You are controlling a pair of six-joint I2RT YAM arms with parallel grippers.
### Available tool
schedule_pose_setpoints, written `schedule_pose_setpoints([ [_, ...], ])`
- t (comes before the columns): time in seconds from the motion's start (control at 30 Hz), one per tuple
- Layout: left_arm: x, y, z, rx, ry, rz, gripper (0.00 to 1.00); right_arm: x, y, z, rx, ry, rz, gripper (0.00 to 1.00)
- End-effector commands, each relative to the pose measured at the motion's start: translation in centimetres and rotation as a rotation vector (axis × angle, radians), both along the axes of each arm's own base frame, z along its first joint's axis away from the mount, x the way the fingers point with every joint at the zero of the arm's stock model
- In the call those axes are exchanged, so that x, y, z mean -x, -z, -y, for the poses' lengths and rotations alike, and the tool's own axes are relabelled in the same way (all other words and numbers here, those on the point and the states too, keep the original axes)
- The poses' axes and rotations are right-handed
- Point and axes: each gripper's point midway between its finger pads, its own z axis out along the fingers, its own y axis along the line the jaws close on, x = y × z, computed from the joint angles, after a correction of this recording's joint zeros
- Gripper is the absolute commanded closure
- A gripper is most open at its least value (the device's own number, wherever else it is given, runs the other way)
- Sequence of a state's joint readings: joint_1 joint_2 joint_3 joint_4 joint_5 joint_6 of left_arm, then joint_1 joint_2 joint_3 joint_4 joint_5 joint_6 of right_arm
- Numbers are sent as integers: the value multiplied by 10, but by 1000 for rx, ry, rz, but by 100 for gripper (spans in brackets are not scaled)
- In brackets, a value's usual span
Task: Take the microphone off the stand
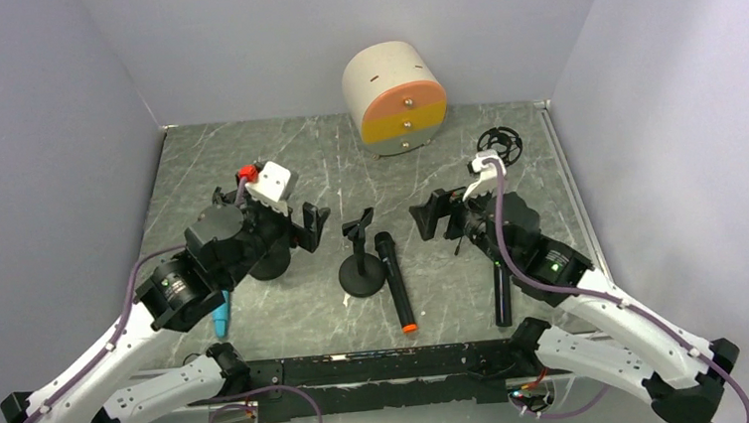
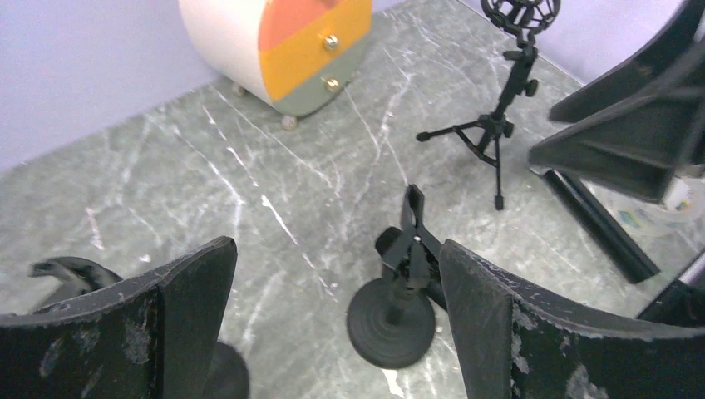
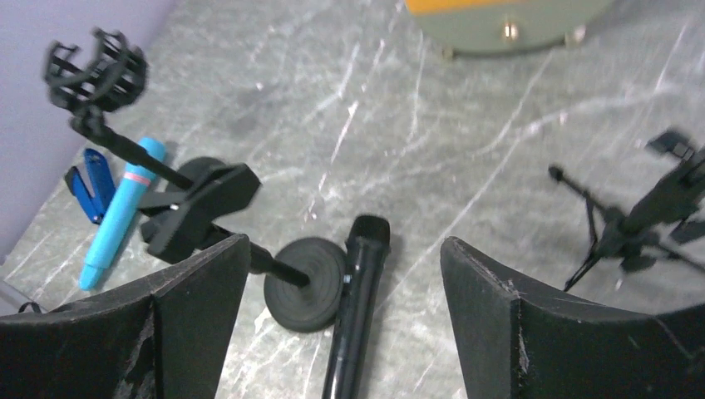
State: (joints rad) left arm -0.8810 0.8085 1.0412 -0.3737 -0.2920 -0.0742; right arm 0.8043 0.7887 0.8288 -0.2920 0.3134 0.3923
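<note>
The black microphone (image 1: 393, 280) with an orange end lies flat on the marble table, touching the right side of the round-based stand (image 1: 362, 272). The stand's clip (image 1: 357, 226) is empty. My left gripper (image 1: 312, 226) is open and empty, just left of the clip. My right gripper (image 1: 431, 216) is open and empty, just right of it. In the left wrist view the stand (image 2: 395, 320) sits between the open fingers of the left gripper (image 2: 337, 258). In the right wrist view the microphone (image 3: 353, 307) and the stand base (image 3: 306, 283) lie below the open right gripper (image 3: 345, 249).
A round drawer cabinet (image 1: 396, 99) stands at the back. A small tripod with a shock mount (image 1: 498, 146) is at the back right. A second black microphone (image 1: 501, 292) lies under my right arm. A blue microphone (image 1: 221, 317) and another round-based stand (image 1: 273, 266) are under my left arm.
</note>
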Motion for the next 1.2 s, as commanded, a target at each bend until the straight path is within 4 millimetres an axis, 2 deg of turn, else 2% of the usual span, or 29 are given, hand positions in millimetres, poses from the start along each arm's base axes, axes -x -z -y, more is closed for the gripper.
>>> schedule_pose_setpoints([
  [0.0,-12,-25,-31,-137,-71,75,5,-4,-66,18,33,18,227,5],
  [0.2,-35,-55,-79,-155,-181,67,5,-25,-97,56,142,239,275,1],
  [0.27,-43,-58,-89,-158,-206,47,5,-33,-107,66,171,288,271,1],
  [0.4,-64,-51,-101,-141,-232,-46,5,-53,-119,83,184,325,231,1],
  [0.5,-78,-47,-120,-66,-275,-106,5,-76,-116,97,139,321,135,1],
  [0.57,-83,-43,-135,41,-326,-171,5,-88,-104,112,108,317,40,1],
  [0.6,-86,-41,-150,78,-372,-189,5,-92,-99,117,88,314,1,1],
  [0.67,-88,-35,-168,158,-409,-231,5,-93,-93,126,52,330,-44,1],
  [0.77,-84,-26,-186,241,-456,-301,5,-86,-91,122,29,284,-39,1],
  [0.93,-74,-15,-193,270,-519,-309,5,-77,-72,98,23,137,-103,1],
  [1.07,-69,0,-190,285,-522,-351,5,-81,-56,103,13,189,-200,1],
  [1.17,-64,3,-191,291,-538,-360,5,-84,-56,110,-6,254,-219,1],
])
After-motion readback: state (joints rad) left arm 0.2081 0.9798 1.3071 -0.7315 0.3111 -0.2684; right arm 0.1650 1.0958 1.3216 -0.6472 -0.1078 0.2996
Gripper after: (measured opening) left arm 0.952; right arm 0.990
